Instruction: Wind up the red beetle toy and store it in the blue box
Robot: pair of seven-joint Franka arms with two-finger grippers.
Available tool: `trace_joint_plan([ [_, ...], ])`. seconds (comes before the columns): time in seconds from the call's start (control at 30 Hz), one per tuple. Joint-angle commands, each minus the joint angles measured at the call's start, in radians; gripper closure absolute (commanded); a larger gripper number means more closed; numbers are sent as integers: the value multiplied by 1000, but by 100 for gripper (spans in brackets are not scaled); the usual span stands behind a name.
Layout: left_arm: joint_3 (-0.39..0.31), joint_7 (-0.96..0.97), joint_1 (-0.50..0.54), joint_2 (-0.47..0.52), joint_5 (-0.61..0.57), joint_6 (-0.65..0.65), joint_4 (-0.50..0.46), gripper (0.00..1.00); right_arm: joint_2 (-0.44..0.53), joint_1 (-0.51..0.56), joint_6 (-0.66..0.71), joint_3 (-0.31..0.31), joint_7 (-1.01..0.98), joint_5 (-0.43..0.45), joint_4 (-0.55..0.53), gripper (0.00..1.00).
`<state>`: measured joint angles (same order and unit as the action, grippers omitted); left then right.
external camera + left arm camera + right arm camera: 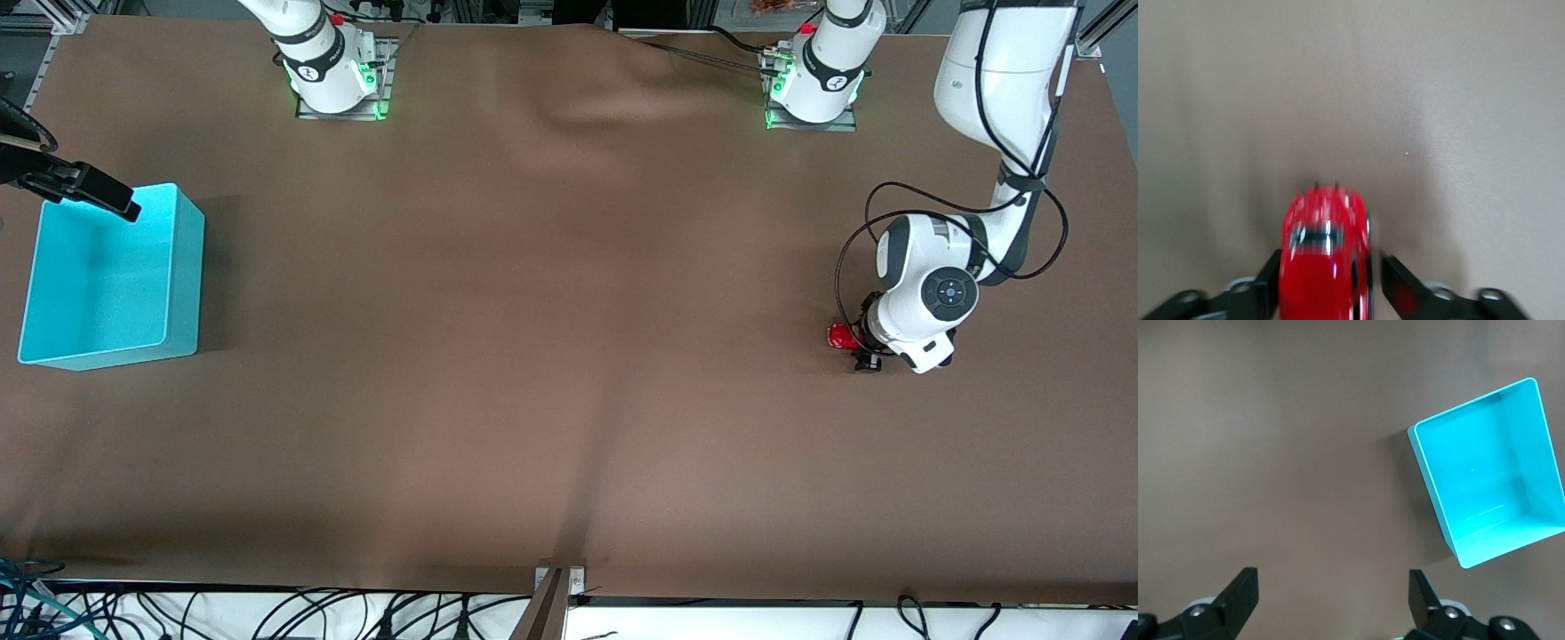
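Two fingers (1401,293) flanking red beetle toy (1325,260)

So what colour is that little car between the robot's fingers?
Glossy red, with dark windows. The red beetle toy shows best in the left wrist view, between the left gripper fingers.

High front view; two close wrist views

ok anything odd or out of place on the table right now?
Nothing stands out. The blue box sits upright and empty, the right gripper open above it; the left gripper straddles the red beetle toy.
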<state>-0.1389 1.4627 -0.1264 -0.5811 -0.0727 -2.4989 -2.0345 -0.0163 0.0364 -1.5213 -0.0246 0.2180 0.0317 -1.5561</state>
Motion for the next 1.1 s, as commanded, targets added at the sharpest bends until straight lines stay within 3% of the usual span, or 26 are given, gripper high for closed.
trace_joint_plan([
  [0.0, 7, -16, 5, 3, -24, 5, 39, 24, -7, -6, 19, 8, -11, -1, 25, 0],
  [0.23, 21, -15, 5, 46, -13, 95, 83, 21, -7, -6, 19, 8, -11, -1, 24, 0],
  [0.57, 50, -19, 10, 64, 14, 325, 247, 16, -5, -6, 19, 8, -11, -1, 24, 0],
  [1.07, 53, -390, 10, 127, 87, 586, 430, 14, -5, -6, 19, 8, -11, -1, 24, 0],
])
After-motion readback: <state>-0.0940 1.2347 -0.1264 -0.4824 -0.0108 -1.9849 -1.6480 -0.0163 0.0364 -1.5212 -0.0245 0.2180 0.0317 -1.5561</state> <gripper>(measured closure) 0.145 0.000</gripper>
